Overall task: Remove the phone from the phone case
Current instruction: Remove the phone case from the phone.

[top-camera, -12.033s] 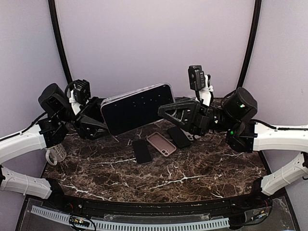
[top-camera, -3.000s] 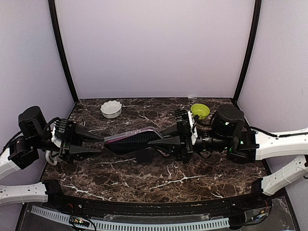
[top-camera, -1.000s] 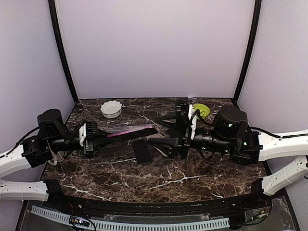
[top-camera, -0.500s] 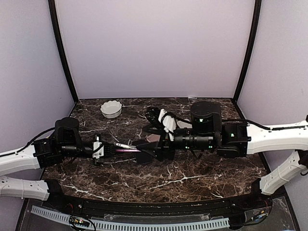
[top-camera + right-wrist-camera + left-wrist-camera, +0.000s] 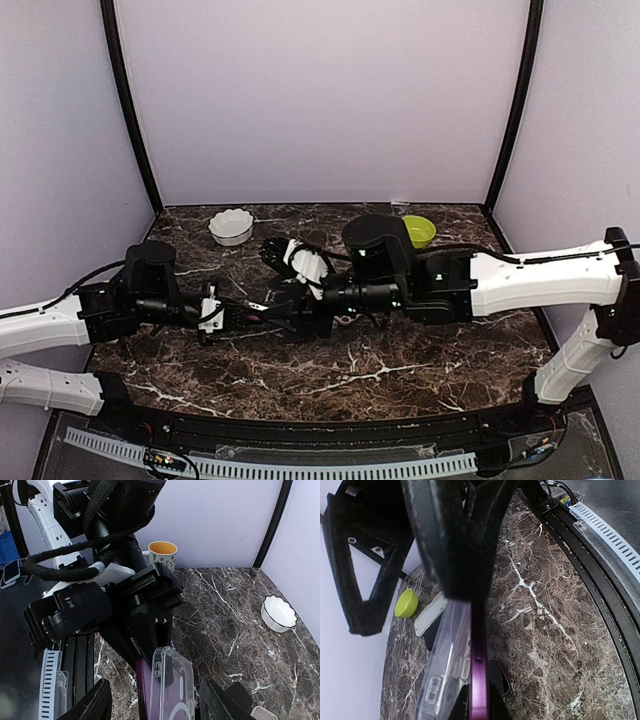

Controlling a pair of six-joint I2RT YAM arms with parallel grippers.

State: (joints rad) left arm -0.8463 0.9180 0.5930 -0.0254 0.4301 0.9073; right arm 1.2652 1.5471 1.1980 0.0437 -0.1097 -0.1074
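Observation:
A purple phone (image 5: 479, 665) stands edge-up well above the table. Its clear phone case (image 5: 442, 665) gapes away from the phone on one side. My left gripper (image 5: 479, 709) is shut on the phone's end, one finger on each face. In the right wrist view the case (image 5: 176, 685) and phone (image 5: 146, 690) stick up between the fingers of my right gripper (image 5: 156, 685), which stand open with a gap on both sides. From above, the left gripper (image 5: 236, 315) and right gripper (image 5: 292, 310) meet nose to nose at centre-left, and the phone (image 5: 262, 307) is mostly hidden.
A white bowl (image 5: 231, 227) and a green bowl (image 5: 418, 232) sit at the back. A black phone (image 5: 498, 677) and a white case (image 5: 431, 614) lie flat on the marble under the grippers. A mug (image 5: 162, 554) stands behind the left arm.
Both arms have shifted lower, the right reaching far across. The phone went from near flat to edge-on, and the right jaws have opened around it.

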